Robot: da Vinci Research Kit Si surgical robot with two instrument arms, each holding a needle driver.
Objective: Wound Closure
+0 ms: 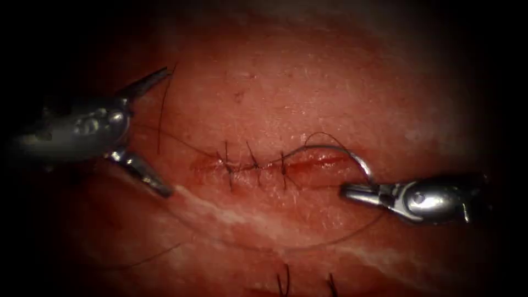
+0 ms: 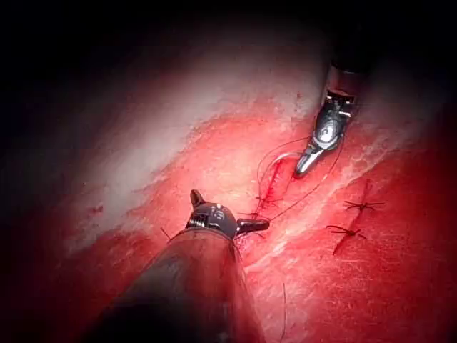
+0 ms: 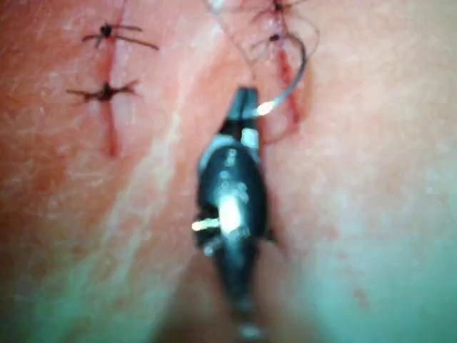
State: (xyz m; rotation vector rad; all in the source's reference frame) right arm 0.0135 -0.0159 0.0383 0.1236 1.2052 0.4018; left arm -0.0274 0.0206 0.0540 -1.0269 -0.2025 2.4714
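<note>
The left pincer (image 1: pixel 144 132) is held at nine o'clock, well apart from the cut (image 1: pixel 264 165), its two metal jaws spread wide, with nothing gripped. The right pincer (image 1: pixel 352 191) is laid flat from three o'clock, jaws closed on the needle (image 1: pixel 335 149) near its back end. The shiny curved needle arches over the cut's right end, its tip at the tissue (image 1: pixel 330 93). Thin dark thread (image 1: pixel 308 242) is looped below across the moist, pink, glistening flesh. Three stitches (image 1: pixel 254 164) are seen crossing the cut.

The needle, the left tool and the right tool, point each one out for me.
needle (image 1: pixel 330 148): endoscope view, middle of its curve, over the cut.
left tool (image 1: pixel 144 132): endoscope view, midway between its open jaws, holding nothing.
right tool (image 1: pixel 360 192): endoscope view, jaws shut on the needle's end.
</note>
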